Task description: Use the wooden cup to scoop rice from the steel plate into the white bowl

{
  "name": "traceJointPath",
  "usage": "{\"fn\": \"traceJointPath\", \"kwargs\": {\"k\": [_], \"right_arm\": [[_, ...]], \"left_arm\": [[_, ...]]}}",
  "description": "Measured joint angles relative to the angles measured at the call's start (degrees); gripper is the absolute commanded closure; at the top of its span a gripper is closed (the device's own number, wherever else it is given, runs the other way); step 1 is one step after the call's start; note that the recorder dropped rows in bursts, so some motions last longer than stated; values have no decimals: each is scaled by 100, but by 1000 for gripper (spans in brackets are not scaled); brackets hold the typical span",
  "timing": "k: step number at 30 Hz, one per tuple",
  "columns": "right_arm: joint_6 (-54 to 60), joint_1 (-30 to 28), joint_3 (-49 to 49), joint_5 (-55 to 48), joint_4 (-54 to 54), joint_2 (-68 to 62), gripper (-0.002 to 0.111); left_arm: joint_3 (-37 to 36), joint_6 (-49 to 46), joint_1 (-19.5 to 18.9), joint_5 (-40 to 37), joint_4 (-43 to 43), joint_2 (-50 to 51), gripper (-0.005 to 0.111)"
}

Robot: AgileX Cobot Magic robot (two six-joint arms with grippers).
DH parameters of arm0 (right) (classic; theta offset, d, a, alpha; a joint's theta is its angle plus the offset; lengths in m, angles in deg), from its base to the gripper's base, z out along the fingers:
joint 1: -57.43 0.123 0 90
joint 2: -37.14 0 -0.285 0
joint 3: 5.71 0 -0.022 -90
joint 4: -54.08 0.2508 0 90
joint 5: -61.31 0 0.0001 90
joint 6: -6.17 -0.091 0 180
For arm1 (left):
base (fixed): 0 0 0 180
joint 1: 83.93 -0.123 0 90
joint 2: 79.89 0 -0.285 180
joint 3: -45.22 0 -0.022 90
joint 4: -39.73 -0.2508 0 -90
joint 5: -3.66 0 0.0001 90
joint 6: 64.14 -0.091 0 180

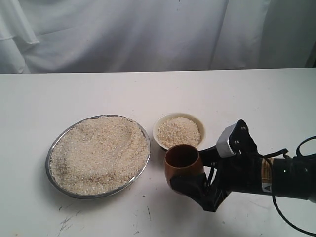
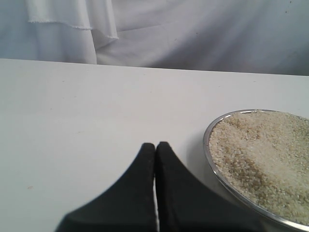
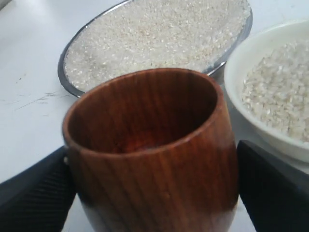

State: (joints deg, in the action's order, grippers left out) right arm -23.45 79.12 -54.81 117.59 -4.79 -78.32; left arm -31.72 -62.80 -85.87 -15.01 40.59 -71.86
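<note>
Right gripper (image 3: 152,164) is clamped on the wooden cup (image 1: 182,165), one black finger on each side of its belly. The cup's mouth faces up and nothing shows inside except dark wood, so it is probably empty. I cannot tell whether its base rests on the table (image 1: 222,94) or hangs just above it.

Left gripper (image 2: 155,147) is pinched together with nothing in it, parked beside the steel plate (image 3: 61,75) and not touching it.

From the right gripper, the white bowl (image 1: 156,129) sits just beside the cup on the far side, already holding a good layer of grains. The plate lies out past the fingertips, near, with rice (image 1: 98,153) heaped almost to the rim.

My read is that it sits between scoops, with the next dip into the plate due.

Risks:
- The cup is glossy and rounded, so digging into packed grains could twist it or slip it out of the fingers.
- The plate is shallow with a thin rim and nothing holds it, so a forward push could slide it or shove rice over the edge onto the table.
- The bowl is so close that a sideways swing could clip its rim and shift it.
- The bowl is small and part full, so a fast or off-centre tip could scatter grains outside it.
</note>
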Motion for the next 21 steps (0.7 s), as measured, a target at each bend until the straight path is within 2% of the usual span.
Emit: {"fn": "traceJointPath", "kwargs": {"k": [8,21], "right_arm": [[-695,0,231,-431,-646,0,108],[-745,-69,244,-506,-515,12,108]], "left_arm": [[0,0,0,0,0,0,107],[0,0,0,0,0,0,107]]}}
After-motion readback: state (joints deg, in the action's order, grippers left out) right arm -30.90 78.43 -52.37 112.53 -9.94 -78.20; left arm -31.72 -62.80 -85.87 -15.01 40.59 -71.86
